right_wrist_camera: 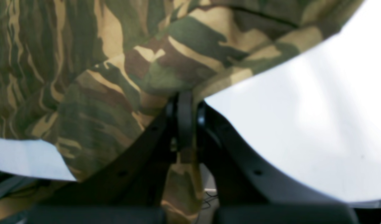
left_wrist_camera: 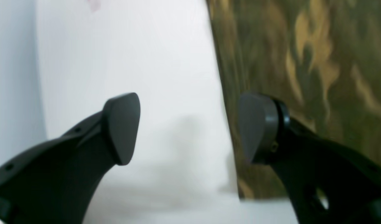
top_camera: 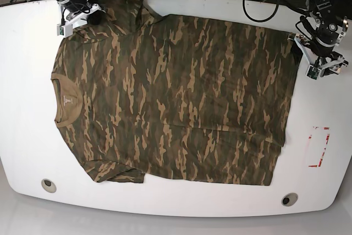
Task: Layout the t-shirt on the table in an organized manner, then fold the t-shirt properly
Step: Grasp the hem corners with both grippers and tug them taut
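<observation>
At upper left of the base view, the right pincer [right_wrist_camera: 184, 119] is clenched on a t-shirt [top_camera: 170, 97] sleeve; the shirt lies flat across the worktop [top_camera: 181, 199]. The left pincer [left_wrist_camera: 190, 127] stands released at the hem. Risk: uneven lifting bunches the cloth.

A: What colours does the soft camouflage cloth t-shirt [top_camera: 176, 97] carry?

B: Dark green, brown and tan streaks all over, with a plain tan neckband at the left of the base frame.

A: And the glossy white bench [top_camera: 165, 205]?

B: White, with a red-marked rectangle [top_camera: 318, 147] at lower right and two grey round grommet holes [top_camera: 48, 185] along the bottom edge.

A: The tools?

B: The left tool [left_wrist_camera: 190, 127] is matte black with dark grey pads; the right tool [right_wrist_camera: 185, 121] is black too.
</observation>
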Action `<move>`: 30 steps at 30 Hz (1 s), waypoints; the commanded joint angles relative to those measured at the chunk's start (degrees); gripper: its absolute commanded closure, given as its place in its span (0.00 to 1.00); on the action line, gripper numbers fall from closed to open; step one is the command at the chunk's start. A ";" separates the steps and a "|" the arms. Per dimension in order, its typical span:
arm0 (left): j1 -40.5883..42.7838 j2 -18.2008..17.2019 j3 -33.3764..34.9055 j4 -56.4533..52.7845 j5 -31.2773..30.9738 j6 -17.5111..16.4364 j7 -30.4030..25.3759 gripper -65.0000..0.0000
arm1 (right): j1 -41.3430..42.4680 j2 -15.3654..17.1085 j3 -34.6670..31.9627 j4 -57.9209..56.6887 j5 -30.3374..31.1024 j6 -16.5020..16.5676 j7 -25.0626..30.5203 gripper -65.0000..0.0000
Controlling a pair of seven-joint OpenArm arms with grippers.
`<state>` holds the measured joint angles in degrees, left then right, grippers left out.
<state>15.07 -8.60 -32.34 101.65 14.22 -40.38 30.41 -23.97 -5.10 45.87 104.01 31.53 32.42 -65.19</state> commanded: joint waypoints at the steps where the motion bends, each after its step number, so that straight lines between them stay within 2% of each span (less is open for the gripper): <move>1: -0.35 -0.67 -2.70 1.26 -1.78 0.38 2.07 0.31 | -0.43 -0.04 -0.20 -0.05 -1.68 -0.29 -1.76 1.00; 10: 0.45 -0.67 -5.95 1.26 -5.03 0.38 8.58 0.30 | 0.63 -0.04 -0.37 0.13 -1.95 -0.29 -1.76 1.00; 16: 1.85 -0.67 -6.39 0.99 -5.29 0.38 8.75 0.30 | 0.71 -0.04 -0.46 0.13 -1.95 -0.29 -1.76 1.00; 30: 6.16 -0.23 -6.48 0.99 -18.48 0.38 8.66 0.30 | 0.80 -0.04 -0.46 0.13 -1.95 -0.29 -1.76 1.00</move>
<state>20.58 -7.92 -38.46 101.58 -1.96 -40.34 40.45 -22.90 -5.13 45.47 103.92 31.35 32.40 -65.60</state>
